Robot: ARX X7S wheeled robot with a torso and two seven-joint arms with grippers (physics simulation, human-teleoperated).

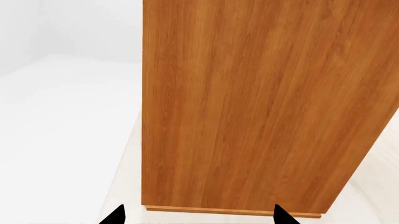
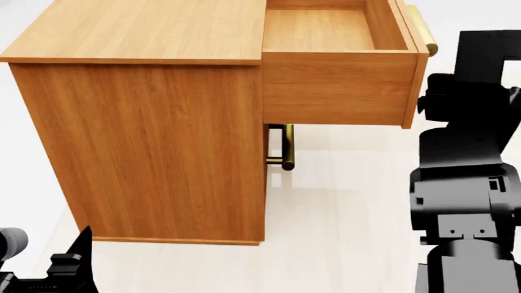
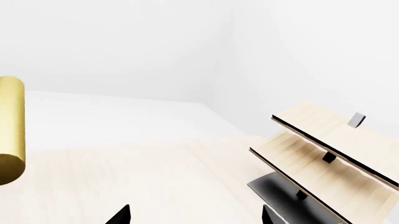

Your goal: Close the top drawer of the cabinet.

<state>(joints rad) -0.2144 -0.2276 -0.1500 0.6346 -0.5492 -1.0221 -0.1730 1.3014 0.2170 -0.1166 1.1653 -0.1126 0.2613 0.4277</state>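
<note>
The cabinet [image 2: 155,134] stands on the pale floor, and its plain side panel fills the left wrist view [image 1: 249,107]. The top drawer [image 2: 342,79] is pulled far out to the right and its inside is bare. Its brass bar handle [image 2: 425,33] is on the front panel, and one end of the handle shows in the right wrist view [image 3: 9,130]. My right gripper [image 3: 194,215] is open and empty beside that handle end. My left gripper [image 1: 199,217] is open and empty, low before the cabinet's side panel; it also shows in the head view [image 2: 73,265].
The lower drawer front is shut, and its brass handle [image 2: 282,146] shows under the open drawer. My black right arm [image 2: 464,159] stands close to the drawer's front. A pale slanted shelf on a black base [image 3: 324,158] stands beyond on the floor. White walls lie behind.
</note>
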